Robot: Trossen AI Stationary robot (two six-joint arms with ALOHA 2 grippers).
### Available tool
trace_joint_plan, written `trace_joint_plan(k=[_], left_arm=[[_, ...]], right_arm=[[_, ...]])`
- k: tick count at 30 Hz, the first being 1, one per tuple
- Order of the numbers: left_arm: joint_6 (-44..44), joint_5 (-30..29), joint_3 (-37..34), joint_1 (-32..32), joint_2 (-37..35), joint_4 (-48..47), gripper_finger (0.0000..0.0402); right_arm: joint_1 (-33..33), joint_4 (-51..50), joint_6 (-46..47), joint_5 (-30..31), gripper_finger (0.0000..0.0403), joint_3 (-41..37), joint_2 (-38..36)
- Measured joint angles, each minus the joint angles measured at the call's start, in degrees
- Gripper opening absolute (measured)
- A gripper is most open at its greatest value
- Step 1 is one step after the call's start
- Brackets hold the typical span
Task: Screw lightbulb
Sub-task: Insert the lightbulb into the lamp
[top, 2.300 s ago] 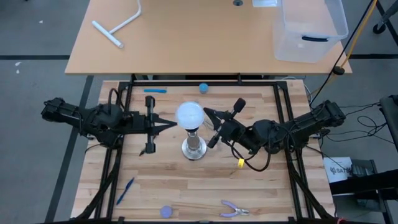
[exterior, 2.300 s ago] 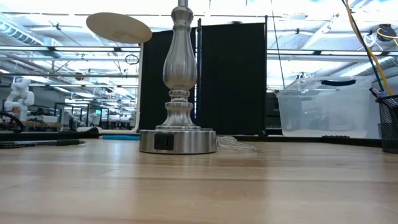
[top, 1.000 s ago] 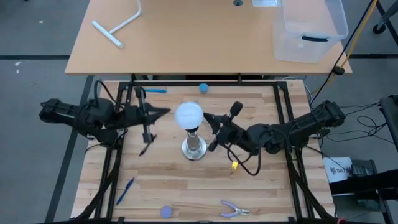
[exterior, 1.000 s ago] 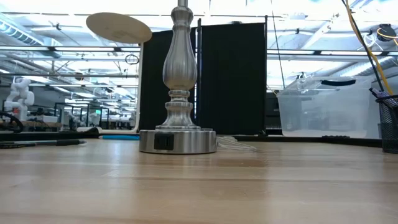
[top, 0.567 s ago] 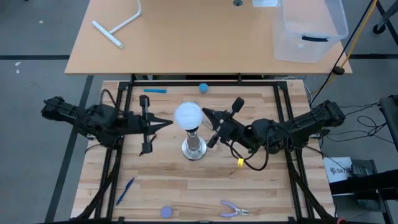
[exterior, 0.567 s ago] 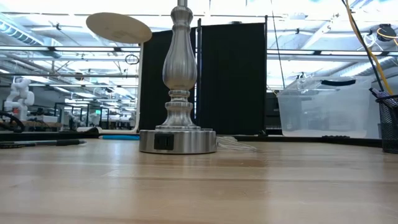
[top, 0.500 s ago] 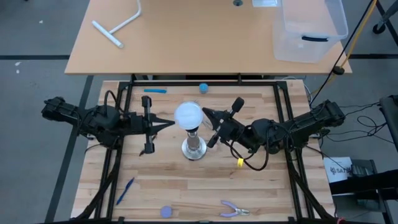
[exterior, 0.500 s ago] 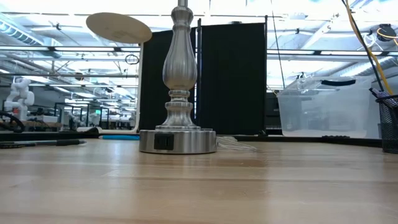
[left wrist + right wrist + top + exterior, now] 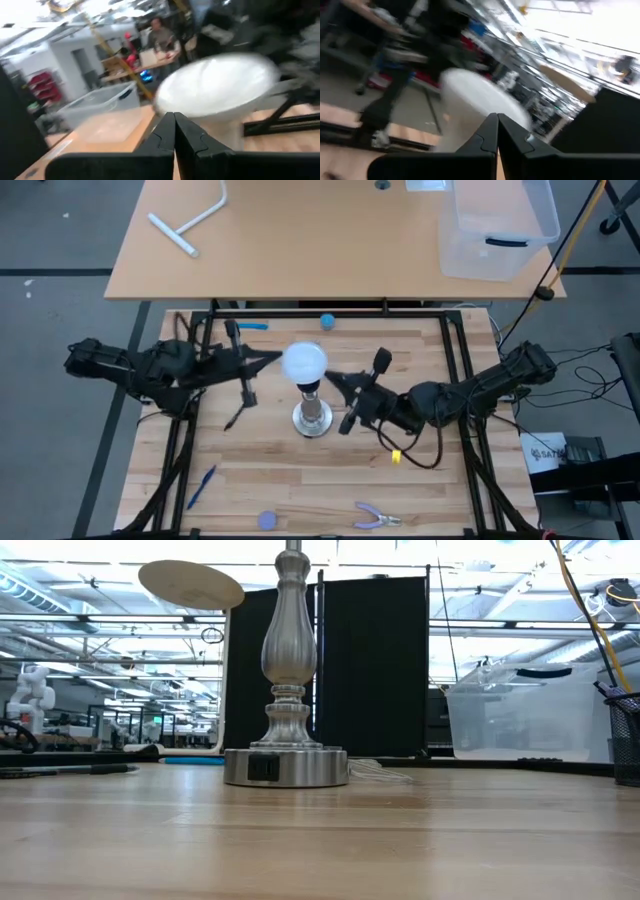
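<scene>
The white lightbulb (image 9: pixel 304 363) stands neck down in the top of the silver lamp stand (image 9: pixel 312 420), whose round base (image 9: pixel 285 766) rests on the wooden table. The low view cuts the bulb off. My left gripper (image 9: pixel 279 357) is shut, held level at the bulb's left side. My right gripper (image 9: pixel 330 378), also shut, comes level from the right, at the bulb's near right side. In the wrist views the bulb (image 9: pixel 215 90) (image 9: pixel 480 97) fills the space just past each pair of shut fingers. My left gripper lays its shut fingertips (image 9: pixel 174 117) against the globe's left side (image 9: pixel 285 359), coming level from the table's left. My right gripper lays its shut fingertips (image 9: pixel 496 118) against the globe's near right side (image 9: pixel 323 374), coming level from the table's right. The bulb stays upright on the stand.
A small blue ball (image 9: pixel 327 321) and a blue pen (image 9: pixel 250 326) lie near the far edge. Another blue pen (image 9: pixel 200 485), a blue disc (image 9: pixel 266 520) and pliers (image 9: pixel 378 517) lie near the front. A clear bin (image 9: pixel 498 225) stands on the table behind.
In the last half second my left gripper's tip has swung toward the far edge along the bulb's left side. My right gripper's tip has swung toward the near edge along its right side. Both stay shut. The bulb stays on the stand.
</scene>
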Motion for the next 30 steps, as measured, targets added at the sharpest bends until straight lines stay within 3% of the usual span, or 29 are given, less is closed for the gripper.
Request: trace_joint_plan(k=[11, 19, 24, 30], left_arm=[[-2.6, -0.8, 0.0, 3.5, 0.4, -0.6, 0.0000], [-0.9, 0.1, 0.0, -0.9, -2.2, 0.2, 0.0000], [0.6, 3.8, 0.0, -4.5, -2.2, 0.7, 0.0000], [1.7, 5.1, 0.0, -6.6, -2.0, 0.7, 0.0000]], right_arm=[[1.0, -6.8, 5.3, 1.6, 0.0000, 0.0, 0.1], [-0.8, -4.2, 4.8, 9.9, 0.0000, 0.0, 0.1], [-2.3, 0.3, 1.6, 9.5, 0.0000, 0.0, 0.1], [-3.4, 2.0, 0.3, 4.2, 0.0000, 0.0, 0.1]])
